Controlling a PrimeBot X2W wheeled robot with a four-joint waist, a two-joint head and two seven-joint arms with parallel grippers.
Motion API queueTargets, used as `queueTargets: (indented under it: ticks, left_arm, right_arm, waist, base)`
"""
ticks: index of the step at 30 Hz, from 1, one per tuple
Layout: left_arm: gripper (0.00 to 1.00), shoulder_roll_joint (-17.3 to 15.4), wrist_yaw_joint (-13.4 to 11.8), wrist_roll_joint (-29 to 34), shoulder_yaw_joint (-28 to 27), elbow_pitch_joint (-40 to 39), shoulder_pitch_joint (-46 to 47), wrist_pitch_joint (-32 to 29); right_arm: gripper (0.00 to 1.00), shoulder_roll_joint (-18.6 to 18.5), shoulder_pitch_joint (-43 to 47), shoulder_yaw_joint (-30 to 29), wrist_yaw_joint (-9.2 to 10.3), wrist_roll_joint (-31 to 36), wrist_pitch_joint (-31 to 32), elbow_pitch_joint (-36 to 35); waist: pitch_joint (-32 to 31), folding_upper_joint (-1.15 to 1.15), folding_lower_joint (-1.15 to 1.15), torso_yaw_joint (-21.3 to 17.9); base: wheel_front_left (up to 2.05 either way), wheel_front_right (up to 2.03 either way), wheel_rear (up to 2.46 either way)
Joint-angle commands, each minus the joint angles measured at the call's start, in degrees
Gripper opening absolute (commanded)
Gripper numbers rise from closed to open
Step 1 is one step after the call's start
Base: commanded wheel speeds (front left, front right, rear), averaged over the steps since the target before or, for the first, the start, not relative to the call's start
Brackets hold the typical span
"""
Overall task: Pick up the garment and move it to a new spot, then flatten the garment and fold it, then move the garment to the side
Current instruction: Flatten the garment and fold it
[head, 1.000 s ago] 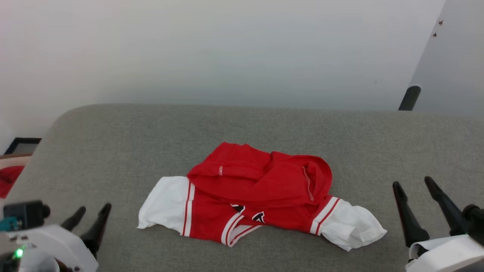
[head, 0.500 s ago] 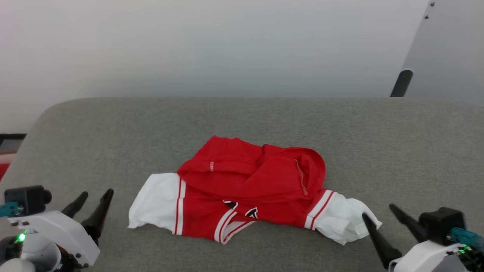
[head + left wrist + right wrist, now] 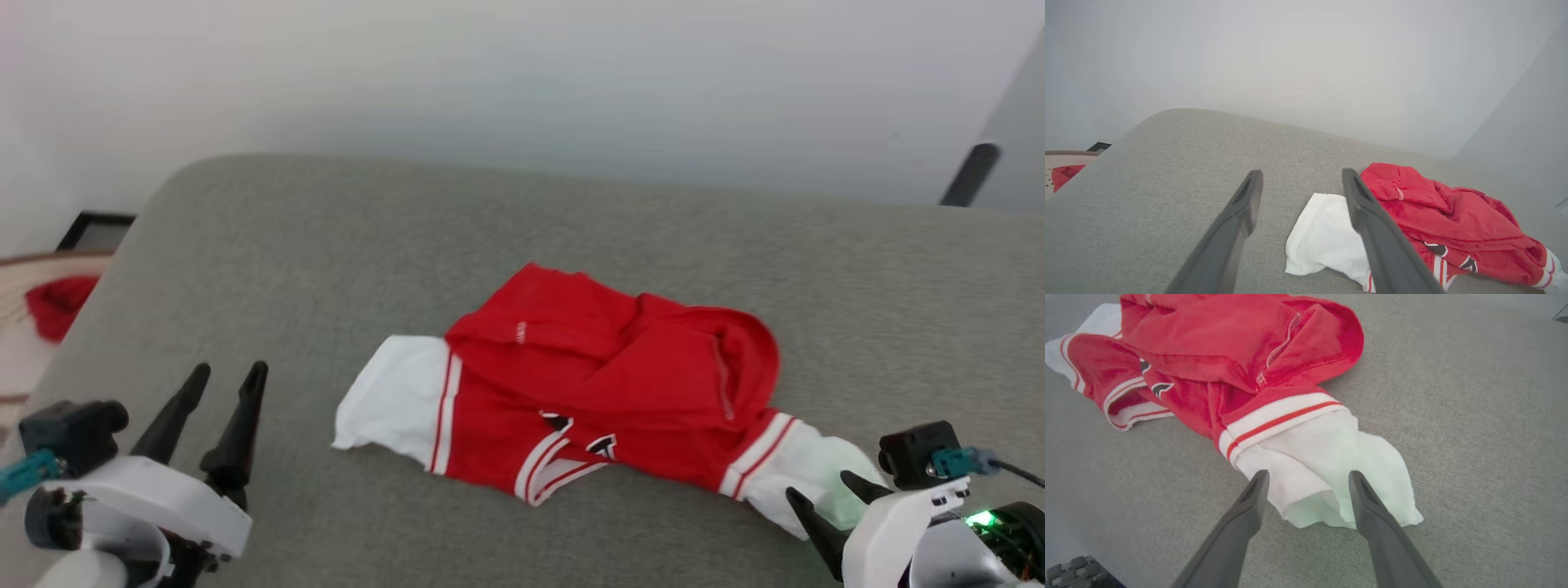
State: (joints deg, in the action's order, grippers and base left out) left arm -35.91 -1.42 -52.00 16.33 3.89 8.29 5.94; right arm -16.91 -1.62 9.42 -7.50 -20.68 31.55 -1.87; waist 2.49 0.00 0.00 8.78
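Note:
The garment lies crumpled in the middle of the grey cushion: a red jersey with white sleeves, red-and-white stripe trim and bits of a black number showing. My right gripper is open at the lower right, its fingertips over the end of the garment's white right sleeve; in the right wrist view the right gripper straddles that sleeve end without pinching it. My left gripper is open at the lower left, apart from the cloth. In the left wrist view the left gripper points past the white left sleeve.
The grey upholstered surface has a rounded far-left corner and ends at a pale wall behind. Off its left edge lies a red item on a light surface. A dark post stands at the far right.
The head camera has shifted, so the whole picture moved. My right gripper has come in from the right onto the white sleeve end. My left gripper has risen slightly; both stay open.

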Motion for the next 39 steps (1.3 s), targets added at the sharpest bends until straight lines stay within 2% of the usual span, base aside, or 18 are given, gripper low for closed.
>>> queueTargets:
  ticks: [1,8,9,10,11,17,27,32,37,38,39]
  left_arm:
    - [1.0,0.4,0.4,0.8,-0.1,0.1,0.4,1.0]
    - [1.0,3.8,0.3,0.7,-0.4,1.0,-0.7,5.8]
    - [1.0,4.3,0.3,0.6,-0.4,1.0,-1.0,6.2]
    - [1.0,4.8,0.4,0.5,-0.4,1.1,-1.2,6.5]
    - [1.0,5.1,0.3,0.4,-0.7,1.1,-1.5,6.9]
    - [1.0,6.4,0.3,0.8,-1.5,0.6,-3.1,8.2]
    - [1.0,8.1,1.2,1.6,-1.7,0.1,-3.5,8.7]
    - [1.0,8.9,1.6,1.9,-1.3,0.4,-3.1,8.8]
    - [1.0,9.5,2.2,2.3,-0.6,0.9,-2.2,8.9]
    - [1.0,9.6,2.3,2.3,-0.6,1.1,-2.2,8.9]
    - [1.0,9.7,2.4,2.4,-0.4,1.2,-2.1,8.9]
  right_arm:
    - [1.0,-0.2,-0.8,-0.1,0.02,-0.1,0.4,0.4]
    - [1.0,-1.2,-4.0,1.4,0.02,-0.5,3.8,5.0]
    - [0.49,-1.2,-4.3,1.5,0.02,-0.7,4.0,5.4]
    - [0.02,-1.3,-4.8,1.8,0.02,-0.8,4.0,5.8]
    - [0.0,-1.6,-5.1,1.8,0.02,-0.8,4.1,6.2]
    - [0.0,-2.0,-7.9,0.2,0.02,-2.1,4.4,6.2]
    - [0.0,-3.5,-15.8,-6.9,0.02,-2.5,3.2,7.7]
    - [0.0,-3.6,-20.2,-10.1,0.02,-1.7,1.6,12.1]
    - [0.0,-3.8,-23.9,-10.5,0.02,0.0,-0.8,18.7]
    - [0.46,-3.7,-24.6,-10.2,0.02,0.4,-1.4,20.2]
    - [1.0,-4.0,-25.0,-9.5,0.02,0.8,-1.7,21.5]
  waist:
    - [2.5,0.0,0.0,2.7]
    - [4.6,0.0,0.0,5.9]
    - [4.8,0.0,0.0,6.1]
    - [4.9,0.0,0.0,6.3]
    - [5.0,0.0,0.0,6.4]
    - [5.4,0.0,0.0,6.7]
    - [5.8,0.0,0.0,7.2]
    - [6.1,0.0,0.0,7.7]
    - [6.6,0.0,0.0,8.4]
    - [6.7,0.0,0.0,8.5]
    - [6.8,0.0,0.0,8.6]
  base:
    - [0.0,0.0,0.0]
    - [0.0,0.0,0.0]
    - [0.0,0.0,0.0]
    - [0.0,0.0,0.0]
    - [0.0,0.0,0.0]
    - [0.0,0.0,0.0]
    - [0.0,0.0,0.0]
    - [0.0,0.0,0.0]
    - [0.0,0.0,0.0]
    - [0.0,0.0,0.0]
    - [0.0,0.0,0.0]
